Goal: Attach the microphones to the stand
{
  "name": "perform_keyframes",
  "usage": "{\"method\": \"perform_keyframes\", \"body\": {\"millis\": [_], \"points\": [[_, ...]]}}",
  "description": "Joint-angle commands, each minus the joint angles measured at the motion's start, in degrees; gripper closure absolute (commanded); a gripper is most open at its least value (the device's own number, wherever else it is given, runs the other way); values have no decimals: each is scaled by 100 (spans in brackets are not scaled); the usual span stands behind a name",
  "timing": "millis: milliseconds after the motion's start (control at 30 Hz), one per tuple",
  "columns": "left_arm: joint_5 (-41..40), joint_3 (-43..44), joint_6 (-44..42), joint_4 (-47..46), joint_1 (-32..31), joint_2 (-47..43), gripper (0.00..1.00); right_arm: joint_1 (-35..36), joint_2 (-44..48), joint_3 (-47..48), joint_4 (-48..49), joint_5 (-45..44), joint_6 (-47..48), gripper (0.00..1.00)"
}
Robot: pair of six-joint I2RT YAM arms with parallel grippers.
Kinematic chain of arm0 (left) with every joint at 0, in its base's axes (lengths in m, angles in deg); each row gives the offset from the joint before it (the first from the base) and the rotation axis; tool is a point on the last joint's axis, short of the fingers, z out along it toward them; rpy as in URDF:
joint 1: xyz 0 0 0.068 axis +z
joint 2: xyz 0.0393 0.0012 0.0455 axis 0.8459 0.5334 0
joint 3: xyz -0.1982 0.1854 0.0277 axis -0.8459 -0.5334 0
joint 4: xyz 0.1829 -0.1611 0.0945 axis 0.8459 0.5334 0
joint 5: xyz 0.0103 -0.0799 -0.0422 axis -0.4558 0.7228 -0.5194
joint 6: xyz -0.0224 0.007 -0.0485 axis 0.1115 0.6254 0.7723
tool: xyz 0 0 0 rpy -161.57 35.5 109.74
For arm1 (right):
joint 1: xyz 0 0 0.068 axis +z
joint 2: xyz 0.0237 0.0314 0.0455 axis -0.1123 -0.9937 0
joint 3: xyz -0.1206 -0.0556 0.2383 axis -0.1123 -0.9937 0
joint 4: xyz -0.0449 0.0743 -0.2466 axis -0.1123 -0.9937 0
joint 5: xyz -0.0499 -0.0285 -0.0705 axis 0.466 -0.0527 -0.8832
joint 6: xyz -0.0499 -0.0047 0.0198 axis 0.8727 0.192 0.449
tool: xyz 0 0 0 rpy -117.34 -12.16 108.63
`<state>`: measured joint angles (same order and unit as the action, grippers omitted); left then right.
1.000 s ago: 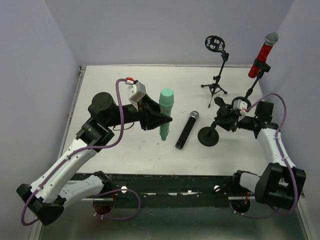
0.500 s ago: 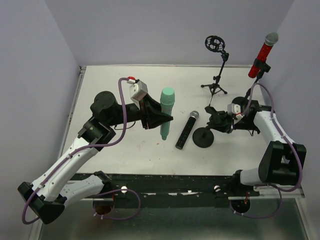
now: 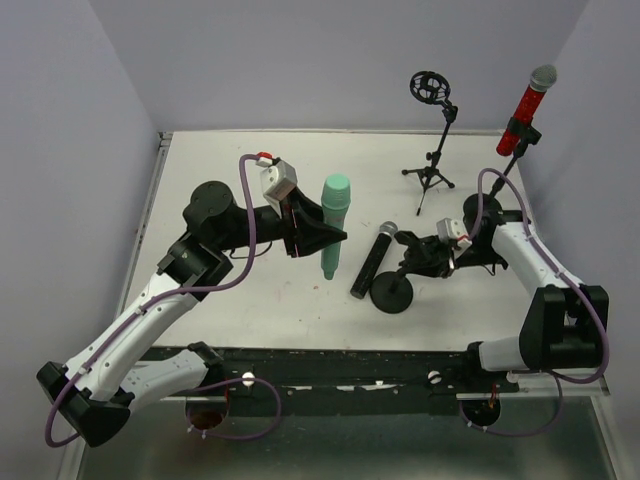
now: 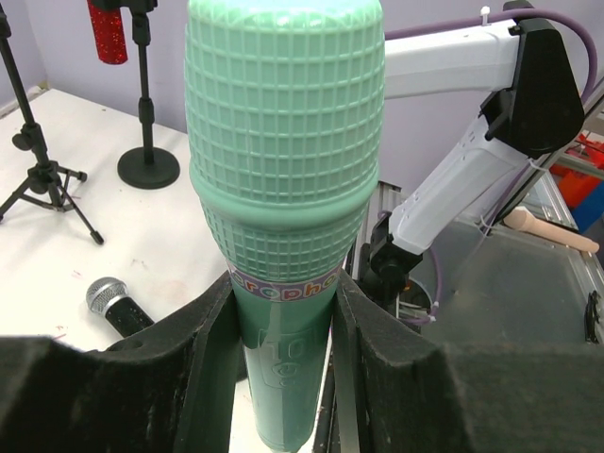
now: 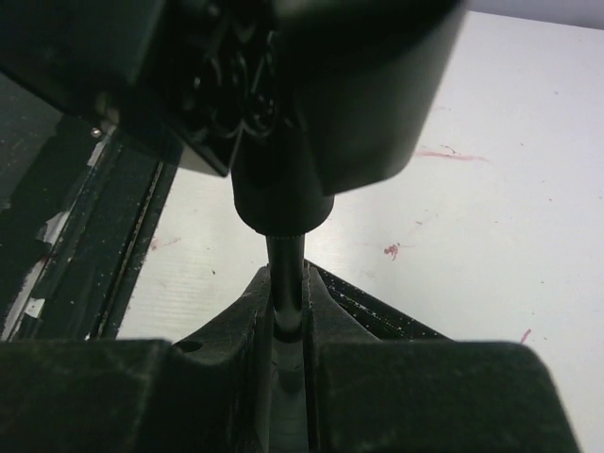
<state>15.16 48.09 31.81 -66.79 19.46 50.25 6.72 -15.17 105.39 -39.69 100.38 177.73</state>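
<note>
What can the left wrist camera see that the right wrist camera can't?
Only the left wrist view: the mint-green microphone held in the left end effector, the black microphone lying on the table, the red microphone up on a round-base stand, and a tripod stand.
Only the right wrist view: the right end effector clamped on a thin stand pole, under a blurry black fitting.
Both: the white table, and an end effector gripping something.

1. The low stand (image 3: 391, 293) sits on the table (image 3: 350, 150), before the tripod stand (image 3: 432, 172).
2. The lying microphone (image 3: 371, 261) rests front-left of the tripod stand.
3. The upright microphone (image 3: 331, 225) stands farther left of it.
4. The mounted microphone (image 3: 527, 108) sits right of it, atop the tall stand (image 3: 508, 165).
</note>
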Motion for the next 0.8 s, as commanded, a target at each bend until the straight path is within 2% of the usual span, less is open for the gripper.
{"method": "perform_keyframes", "body": {"millis": [0, 67, 100, 233, 333, 400, 467, 600, 633, 667, 767], "points": [[-85, 129, -28, -23, 25, -28, 100, 131, 34, -16, -553, 386, 48, 87], [-77, 111, -19, -49, 16, -28, 100, 140, -124, -43, -562, 273, 180, 84], [-76, 102, -19, -58, 25, -28, 100, 140, -203, -43, -562, 219, 206, 80], [-68, 41, -10, -102, 25, -55, 100, 122, -388, -25, -562, 43, 259, 53], [-41, 23, -10, -128, 25, -64, 100, 105, -380, 45, -510, -88, 137, 37], [-41, 14, -19, -120, 25, -72, 100, 52, -283, 63, -125, -132, -362, 30], [-50, 14, -36, -111, 25, -90, 100, 8, -64, 45, 620, -325, -1326, 27], [-33, 23, -89, -67, 25, -125, 100, 17, 1084, -515, 3368, -1299, -4576, 19], [-41, 23, -106, -50, 16, -143, 100, 17, 1349, -648, 3793, -1615, -4975, 17], [-41, 6, -124, -41, 25, -151, 100, 17, 1526, -641, 3910, -1818, -5144, 15], [-32, 6, -159, -32, 25, -178, 100, -157, 1536, -237, 3333, -2329, -5119, 15]]}}
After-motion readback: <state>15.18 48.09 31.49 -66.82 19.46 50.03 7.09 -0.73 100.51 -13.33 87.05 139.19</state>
